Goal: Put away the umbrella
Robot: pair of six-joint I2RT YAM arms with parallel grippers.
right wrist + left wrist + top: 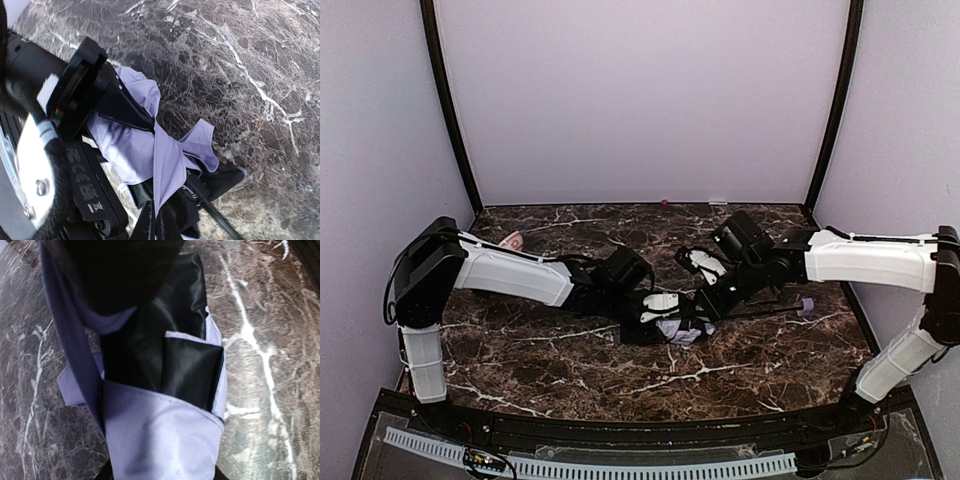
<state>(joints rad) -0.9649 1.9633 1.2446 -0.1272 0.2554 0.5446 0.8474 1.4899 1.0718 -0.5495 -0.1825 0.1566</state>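
Lavender fabric of the collapsed umbrella (pixel 682 330) lies bunched on the tabletop (pixel 570 370) between my arms, my left tool (pixel 665 320) half-closed around its folds, my right tool (pixel 155 222) pinched tight on a fabric strip.

Left arm (pixel 510 272): reaches from the near-left base toward centre, forearm low, wrist tipped down. Left gripper (pixel 665 320): jaws part-way closed around bunched fabric of the umbrella (pixel 685 333). Right arm (pixel 870 258): elbow high at right, forearm level, pointing left. Right gripper (pixel 705 308): jaws pinched tight on a fabric strip. The grippers sit just beside each other at centre.
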